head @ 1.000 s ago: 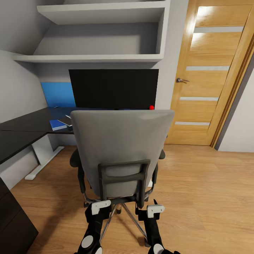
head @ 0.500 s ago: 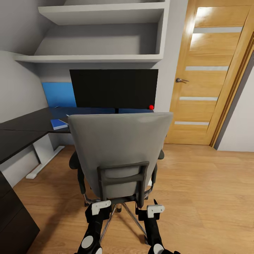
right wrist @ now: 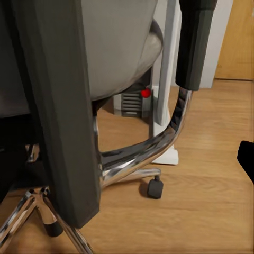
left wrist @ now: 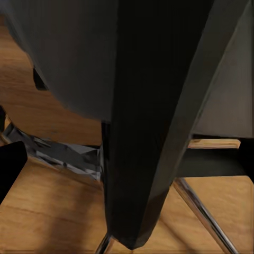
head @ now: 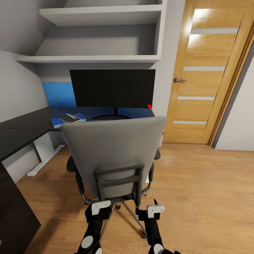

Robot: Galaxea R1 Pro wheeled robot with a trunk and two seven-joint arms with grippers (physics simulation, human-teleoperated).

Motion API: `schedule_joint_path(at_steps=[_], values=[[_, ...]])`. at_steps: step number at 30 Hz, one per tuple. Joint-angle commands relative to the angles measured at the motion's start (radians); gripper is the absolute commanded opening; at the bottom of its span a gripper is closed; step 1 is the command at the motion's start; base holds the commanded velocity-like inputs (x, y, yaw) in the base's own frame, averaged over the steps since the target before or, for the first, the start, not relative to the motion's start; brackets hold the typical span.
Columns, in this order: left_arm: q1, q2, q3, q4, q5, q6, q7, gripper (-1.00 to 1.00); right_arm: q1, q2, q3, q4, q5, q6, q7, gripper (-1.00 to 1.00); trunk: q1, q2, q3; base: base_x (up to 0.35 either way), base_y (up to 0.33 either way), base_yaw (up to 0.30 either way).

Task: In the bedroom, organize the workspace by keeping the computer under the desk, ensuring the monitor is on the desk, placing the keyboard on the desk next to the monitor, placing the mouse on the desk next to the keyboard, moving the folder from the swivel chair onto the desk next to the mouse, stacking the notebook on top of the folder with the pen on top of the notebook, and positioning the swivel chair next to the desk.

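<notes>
Last step in hand, I'd judge: chair [head: 113, 155] faces the desk [head: 24, 125] but stands a little off it, needs pushing in. Monitor [head: 113, 88] is on the desk. Blue folder [head: 58, 121] lies on the desk with the dark notebook [head: 70, 118] on top; pen, keyboard, mouse too hidden to tell. Left gripper [head: 100, 207] and right gripper [head: 155, 210] sit low behind the chair's dark frame; can't tell if fingers are released or clenched. Grey fabric back, chrome legs, wood plank floor [head: 197, 190].
</notes>
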Motion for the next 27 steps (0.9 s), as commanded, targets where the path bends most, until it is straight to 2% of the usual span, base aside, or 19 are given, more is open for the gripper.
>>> schedule_joint_path(at_steps=[1,8,27], values=[[-0.001,0.001,-0.003,0.0,0.01,-0.008,0.005,1.0,-0.002,0.0,0.008,0.0,-0.007,-0.004,-0.007,1.0,0.0,0.0,-0.001,-0.021,-0.011,0.0],[-0.001,0.001,-0.003,0.0,0.011,-0.006,0.005,1.0,-0.002,-0.002,0.008,0.001,-0.007,-0.004,-0.006,1.0,0.0,0.0,-0.001,-0.084,-0.016,0.0],[-0.001,0.002,-0.003,0.001,0.011,-0.006,0.004,1.0,-0.002,-0.002,0.008,0.004,-0.008,-0.004,-0.006,1.0,0.0,0.0,-0.001,-0.244,-0.048,0.0]])
